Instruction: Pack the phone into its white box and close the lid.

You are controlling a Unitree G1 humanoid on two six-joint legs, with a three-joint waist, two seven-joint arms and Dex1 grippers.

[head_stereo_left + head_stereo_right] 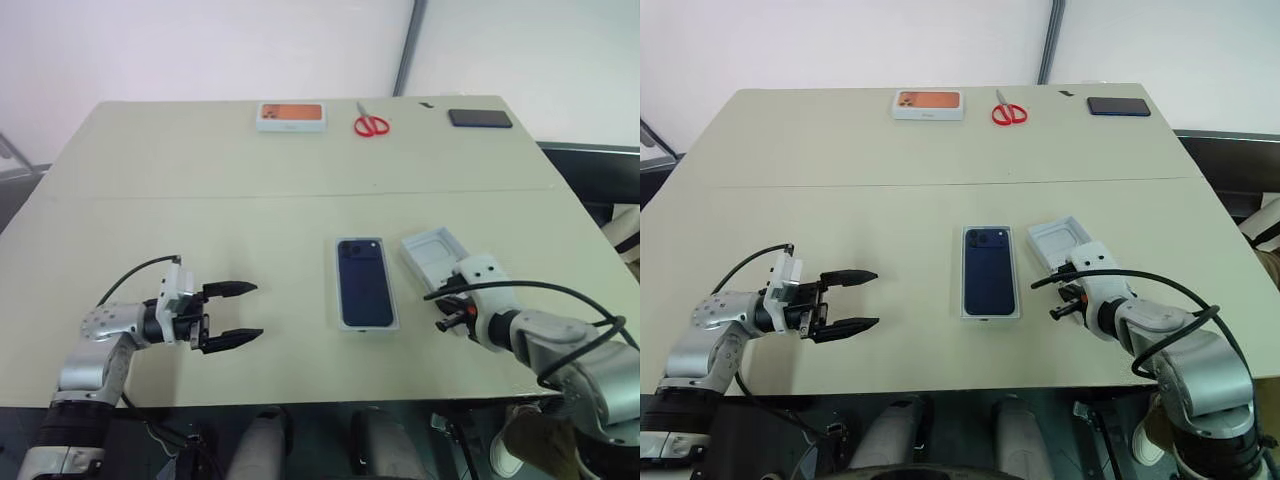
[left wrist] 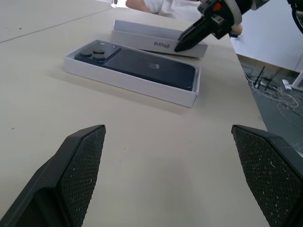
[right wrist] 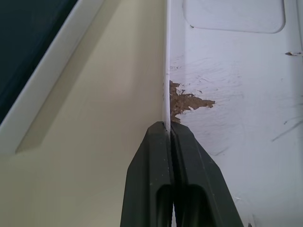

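White lid (image 1: 432,252) wall is pinched in your right gripper (image 3: 169,130); phone (image 1: 362,281) sits boxed beside; left gripper (image 1: 236,313) gapes lower left.

Bare worktop (image 1: 250,210) lies between the left end effector (image 1: 236,313) and the white box (image 1: 343,300), so an approach from that side is unobstructed. On the box's other side the lid (image 1: 432,252) sits close beside it, leaving a narrow gap, and the right end effector (image 3: 170,130) occupies the lid's near wall. The far edge carries a box with an orange picture (image 1: 291,117), scissors (image 1: 371,124) and a black phone (image 1: 480,118), well apart.
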